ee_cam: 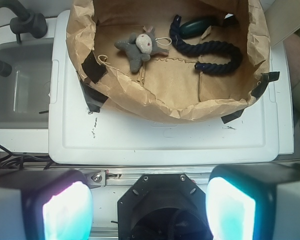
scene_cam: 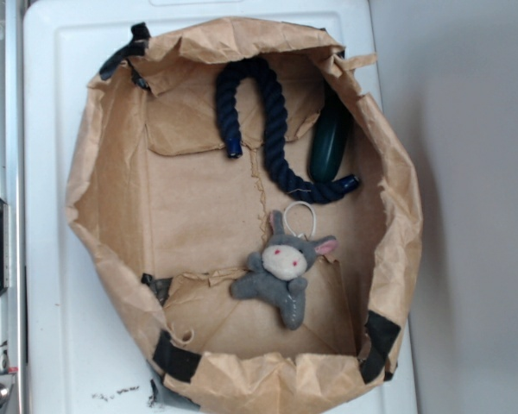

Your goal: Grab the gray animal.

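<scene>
Lying on the paper floor toward five o'clock of the bag in the exterior view, the gray animal [scene_cam: 281, 267] sprawls face up, limbs spread, white loop [scene_cam: 300, 216] pointing to twelve. Judging by looks, it's soft, light and squashy, so you'd best pinch the plump body or head; the loop and the thin legs seem too slight for a sure hold. At its one o'clock, just apart, ends the dark blue rope [scene_cam: 268, 121], with the dark green oval object [scene_cam: 328, 147] tucked against the wall beyond. The crumpled brown paper bag [scene_cam: 104, 198] rings all three, sitting on a white lid [scene_cam: 47, 103]. From the wrist view your gripper [ee_cam: 149, 202] is spread wide, both pads glowing, nothing between them, well back from the bag rim; the animal [ee_cam: 139, 46] sits at twelve o'clock ahead.
</scene>
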Controlling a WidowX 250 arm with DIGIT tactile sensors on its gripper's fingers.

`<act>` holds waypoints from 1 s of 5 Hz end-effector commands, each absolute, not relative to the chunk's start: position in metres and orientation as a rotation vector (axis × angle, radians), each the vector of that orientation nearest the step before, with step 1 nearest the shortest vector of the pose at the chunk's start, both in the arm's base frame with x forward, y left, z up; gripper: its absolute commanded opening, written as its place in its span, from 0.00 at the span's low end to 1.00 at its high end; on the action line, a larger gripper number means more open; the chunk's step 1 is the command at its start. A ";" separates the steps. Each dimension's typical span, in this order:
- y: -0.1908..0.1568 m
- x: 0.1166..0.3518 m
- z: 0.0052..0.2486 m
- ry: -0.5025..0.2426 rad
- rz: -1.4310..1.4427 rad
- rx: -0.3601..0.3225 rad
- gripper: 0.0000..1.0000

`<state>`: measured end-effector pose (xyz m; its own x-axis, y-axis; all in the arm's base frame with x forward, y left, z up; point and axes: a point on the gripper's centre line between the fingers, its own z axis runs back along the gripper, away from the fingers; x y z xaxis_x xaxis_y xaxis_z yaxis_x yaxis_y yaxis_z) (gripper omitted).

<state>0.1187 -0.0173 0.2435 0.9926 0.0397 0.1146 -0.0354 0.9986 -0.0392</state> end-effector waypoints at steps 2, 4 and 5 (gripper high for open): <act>-0.033 0.144 0.238 -0.120 0.124 -0.001 1.00; -0.047 0.169 0.229 -0.124 0.190 0.022 1.00; -0.033 0.193 0.218 -0.077 0.208 -0.014 1.00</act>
